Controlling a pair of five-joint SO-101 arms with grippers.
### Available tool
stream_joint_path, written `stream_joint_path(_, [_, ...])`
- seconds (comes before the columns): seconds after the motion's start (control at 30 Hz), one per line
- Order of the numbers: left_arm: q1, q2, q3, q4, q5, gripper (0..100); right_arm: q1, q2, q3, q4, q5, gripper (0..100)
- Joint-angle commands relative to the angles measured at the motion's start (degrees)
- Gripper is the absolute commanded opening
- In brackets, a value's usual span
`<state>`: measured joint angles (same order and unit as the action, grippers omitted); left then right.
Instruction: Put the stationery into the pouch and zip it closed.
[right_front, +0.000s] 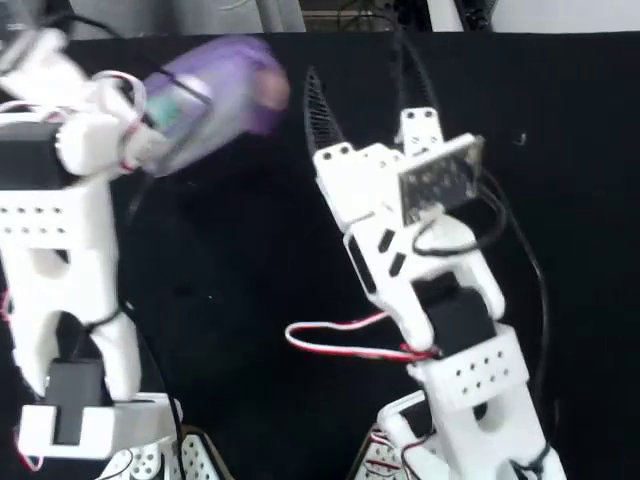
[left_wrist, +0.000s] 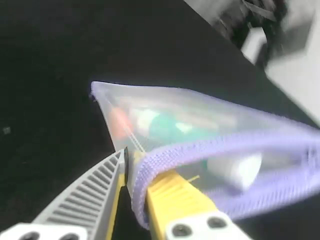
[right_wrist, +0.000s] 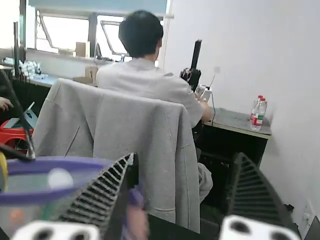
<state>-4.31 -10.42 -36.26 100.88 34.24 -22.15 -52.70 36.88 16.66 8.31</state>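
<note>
One translucent purple zippered pouch (right_front: 215, 95) holding stationery (left_wrist: 165, 127) sits far left over the black tabletop (right_front: 250, 260), its edge pinched in the left claw (left_wrist: 131, 162); the right claw (right_wrist: 185, 160) gapes wide just right of it.

Open black surface (right_front: 230, 290) between the two arms is passable. Far left: the pouch (right_front: 215, 95), clamped in the left gripper (left_wrist: 131, 157), bars the way. Centre: the right gripper (right_front: 365, 100), jaws apart, and a red-and-white cable (right_front: 340, 335) intrude.

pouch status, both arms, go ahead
Left gripper shut on pouch. Right gripper open, jaws close by the pouch, holding nothing. Stationery inside; zip state unclear.
</note>
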Motion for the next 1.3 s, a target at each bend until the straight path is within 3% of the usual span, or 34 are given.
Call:
stream_joint_path(0.0, [-2.15,-8.79,-3.91,-3.69,-0.26,3,-0.18,1.36,-3.91,0.18,0.70,22.4])
stream_joint_path(0.07, [-3.82,-9.85,-2.95,-5.36,-1.93,3,-0.26,1.45,-3.91,0.18,0.53,22.3])
stream_joint_path(0.17, [2.68,-10.90,-2.15,-4.66,-7.56,3,-0.26,1.45,-3.91,0.18,0.53,22.2])
stream_joint_path(0.23, [5.23,-13.54,-5.85,-3.60,-7.38,3,-0.18,1.45,-4.00,0.18,0.70,22.2])
stream_joint_path(0.37, [2.33,-16.35,-9.89,-3.43,-4.66,3,-0.18,0.22,-3.91,0.18,0.70,22.2])
stream_joint_path(0.47, [2.15,-12.22,0.92,-2.37,-4.04,3,0.97,-1.80,-3.74,0.88,0.44,22.1])
stream_joint_path(0.63, [0.66,-1.76,20.53,-12.22,-4.75,3,2.29,-5.41,-4.00,2.11,0.44,22.0])
stream_joint_path(0.73, [0.04,-2.55,16.57,-11.78,-3.60,3,2.20,-6.99,-3.65,2.29,0.35,22.0])
stream_joint_path(0.9, [-1.71,-7.91,0.22,-4.48,-2.81,3,2.20,-8.04,-4.00,3.69,0.35,22.0])
stream_joint_path(1.0, [-0.48,-5.45,6.20,-3.96,-2.90,3,2.02,-7.78,-4.00,3.78,0.35,22.0])
stream_joint_path(1.1, [0.31,-1.14,16.04,-9.49,-4.31,3,1.93,-7.69,-4.00,3.78,0.35,22.0])
stream_joint_path(1.27, [-5.49,-5.01,11.91,-8.70,-2.02,3,1.93,-7.60,-3.65,3.78,0.35,22.0])
